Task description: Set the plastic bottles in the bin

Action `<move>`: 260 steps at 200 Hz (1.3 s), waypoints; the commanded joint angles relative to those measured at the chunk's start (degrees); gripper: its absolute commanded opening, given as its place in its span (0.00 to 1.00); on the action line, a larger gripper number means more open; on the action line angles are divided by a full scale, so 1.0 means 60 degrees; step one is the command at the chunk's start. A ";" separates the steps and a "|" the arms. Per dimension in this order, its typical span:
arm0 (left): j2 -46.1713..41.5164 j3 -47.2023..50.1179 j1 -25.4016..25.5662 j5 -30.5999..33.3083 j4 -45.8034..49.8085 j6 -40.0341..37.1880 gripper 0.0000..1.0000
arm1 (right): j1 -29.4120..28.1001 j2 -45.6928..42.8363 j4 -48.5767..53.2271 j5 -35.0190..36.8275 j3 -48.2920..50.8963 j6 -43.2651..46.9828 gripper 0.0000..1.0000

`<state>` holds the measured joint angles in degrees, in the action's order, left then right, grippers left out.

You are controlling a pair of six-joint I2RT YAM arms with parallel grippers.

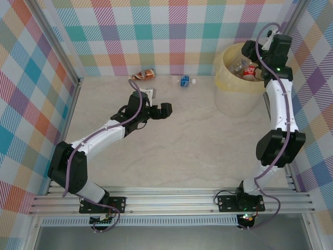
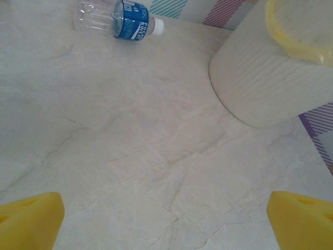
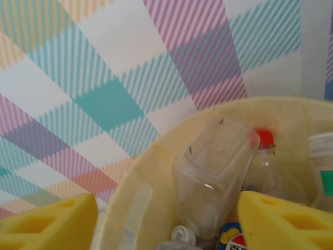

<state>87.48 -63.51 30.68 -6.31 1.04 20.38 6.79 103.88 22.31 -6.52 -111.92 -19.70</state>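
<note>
Pale marble-look tabletop (image 1: 197, 140), pastel plaid walls on three sides. One bin (image 1: 242, 88) sits back right.

Top view shows two bottles lying on the table by the back wall, well apart from the bin: brown-label bottle (image 1: 144, 75) and blue-label bottle (image 1: 181, 80).

Left gripper (image 1: 165, 110) is over mid-table with its yellow pads (image 2: 31, 221) wide apart. Left wrist view adds the blue-label bottle's white cap and the bin's ribbed outer wall (image 2: 260, 83).

Right gripper (image 1: 251, 53) is above the bin, pads (image 3: 49, 221) apart, gripping nothing. Right wrist view looks inside the bin: squarish clear bottle (image 3: 213, 172), red-capped bottle (image 3: 264, 156), a third at the right edge, and more underneath that I can't count.
</note>
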 commanded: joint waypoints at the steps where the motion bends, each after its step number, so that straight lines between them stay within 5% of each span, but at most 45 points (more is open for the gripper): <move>1: -0.0049 -0.0226 -0.0001 0.0199 0.0198 0.0122 1.00 | -0.0162 0.0437 0.1533 0.0187 0.0023 0.0198 0.61; 55: 0.0199 -0.0431 -0.0005 0.0209 0.0412 0.0176 1.00 | -0.0487 0.0654 0.1715 0.0657 0.0543 0.0376 0.54; 164: -0.0082 -0.0223 -0.0095 0.1832 0.0729 0.0932 1.00 | -0.0905 -0.1155 -0.0392 -0.0581 0.1031 0.0237 0.65; 207: -0.0309 0.0079 -0.0361 0.2230 0.0676 0.1490 1.00 | -0.1527 -0.1844 -0.1426 -0.0802 0.1741 0.0252 0.70; 260: -0.0433 0.0322 -0.0611 0.2385 0.0756 0.1913 1.00 | -0.2770 -0.1812 -0.3144 -0.2471 0.2233 0.0281 0.75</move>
<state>87.00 -62.48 27.81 6.61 4.64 29.74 -6.59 92.66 10.83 -14.79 -99.02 -18.59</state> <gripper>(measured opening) 0.999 0.745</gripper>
